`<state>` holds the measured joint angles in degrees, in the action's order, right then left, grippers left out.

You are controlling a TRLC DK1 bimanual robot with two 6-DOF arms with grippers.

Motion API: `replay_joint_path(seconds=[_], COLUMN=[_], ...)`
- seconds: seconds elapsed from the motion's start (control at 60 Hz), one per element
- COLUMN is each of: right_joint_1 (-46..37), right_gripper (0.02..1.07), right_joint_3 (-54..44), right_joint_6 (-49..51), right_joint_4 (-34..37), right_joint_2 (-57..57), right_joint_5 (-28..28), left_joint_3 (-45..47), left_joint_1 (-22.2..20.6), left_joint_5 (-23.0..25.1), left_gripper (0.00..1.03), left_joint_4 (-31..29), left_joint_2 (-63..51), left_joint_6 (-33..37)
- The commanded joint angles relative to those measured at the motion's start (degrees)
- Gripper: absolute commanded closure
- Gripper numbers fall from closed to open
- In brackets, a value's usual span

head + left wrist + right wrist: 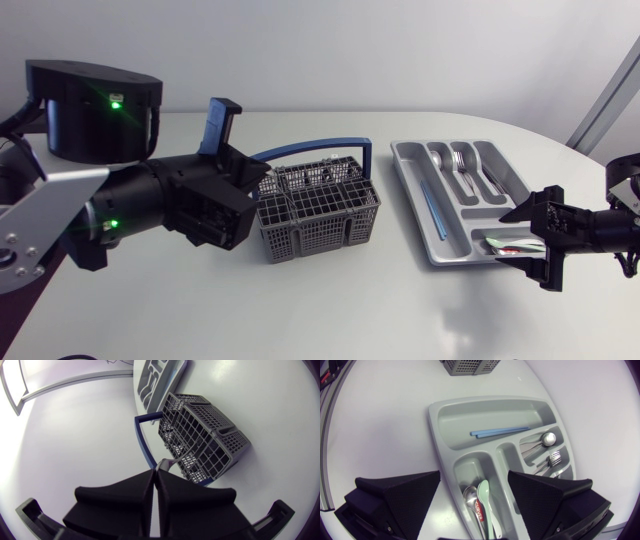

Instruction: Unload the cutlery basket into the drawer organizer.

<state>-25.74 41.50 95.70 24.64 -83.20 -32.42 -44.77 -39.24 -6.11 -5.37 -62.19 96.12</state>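
Head view shows a grey cutlery basket [320, 215] with a blue handle in the middle of the table, and a grey drawer organizer [408, 172] near it on the right. The left claw [155, 473] is at the basket's left side with its fingers pressed together. A thin pale handle [166, 463] shows at their tips, but whether it is pinched cannot be told. The right claw [525, 245] hangs wide open over the organizer's end compartment, which holds two spoons [481, 492]. Blue chopsticks [499, 432] lie in the long compartment.

Grey cutlery basket [320, 228] stands beside the drawer organizer [404, 168].
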Motion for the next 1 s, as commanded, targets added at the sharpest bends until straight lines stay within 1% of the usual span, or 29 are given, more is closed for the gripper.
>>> replay_joint_path(seconds=[0.0,0.083,0.2,0.3,0.333,0.4,0.5,0.533,0.6,0.683,0.75,0.8,0.85,0.883,0.983], right_joint_1=[0.69,0.95,2.18,4.12,5.08,7.63,11.67,13.52,17.74,24.15,29.08,32.77,37.95,41.29,49.38], right_gripper=[0.09,0.09,0.09,0.09,0.09,0.09,0.09,0.09,0.09,0.09,0.10,0.10,0.10,0.10,0.13], right_joint_3=[-1.77,-2.65,-4.05,-5.55,-5.81,-5.90,-6.78,-6.95,-6.95,-6.87,-6.95,-6.87,-6.78,-6.87,-6.69], right_joint_6=[-1.22,-3.68,-8.69,-14.58,-17.13,-23.72,-31.89,-36.02,-39.89,-45.60,-48.24,-50.00,-51.58,-52.72,-55.10], right_joint_4=[0.41,0.58,0.67,0.58,0.14,-0.91,-3.73,-5.66,-6.89,-9.70,-11.20,-11.90,-12.51,-13.39,-16.12], right_joint_2=[3.13,7.70,15.70,24.14,26.77,30.90,35.39,36.53,37.76,37.93,38.20,38.20,38.20,38.11,36.00], right_joint_5=[-1.59,-3.79,-6.51,-8.62,-8.88,-8.88,-8.00,-6.51,-3.00,3.77,8.34,11.68,16.25,19.50,26.36], left_joint_3=[-3.04,-4.80,-8.22,-12.18,-12.79,-14.82,-18.60,-20.44,-23.96,-29.23,-32.57,-34.50,-36.44,-37.40,-39.25], left_joint_1=[-0.13,0.40,0.84,0.75,0.57,-0.13,-0.48,-0.57,-0.39,-0.48,0.40,0.66,1.01,1.36,1.01], left_joint_5=[0.04,-0.22,-1.10,-1.27,-1.27,-1.27,-1.89,-1.98,-1.98,-1.63,0.92,1.36,2.77,2.94,3.82], left_gripper=[1.00,1.00,1.00,1.00,1.00,1.00,1.00,1.00,1.00,1.00,1.00,1.00,1.00,1.00,1.00], left_joint_4=[-0.96,-1.75,-3.42,-6.15,-6.76,-6.59,-7.20,-8.61,-10.45,-15.38,-17.84,-18.89,-19.60,-19.60,-20.39], left_joint_2=[1.73,2.16,1.81,0.32,-0.12,-2.14,-6.80,-8.82,-12.95,-18.40,-21.83,-23.85,-25.78,-26.66,-28.77], left_joint_6=[2.32,0.83,-7.43,-20.09,-23.08,-31.96,-42.94,-46.63,-53.23,-60.43,-66.06,-68.43,-71.07,-72.12,-74.67])
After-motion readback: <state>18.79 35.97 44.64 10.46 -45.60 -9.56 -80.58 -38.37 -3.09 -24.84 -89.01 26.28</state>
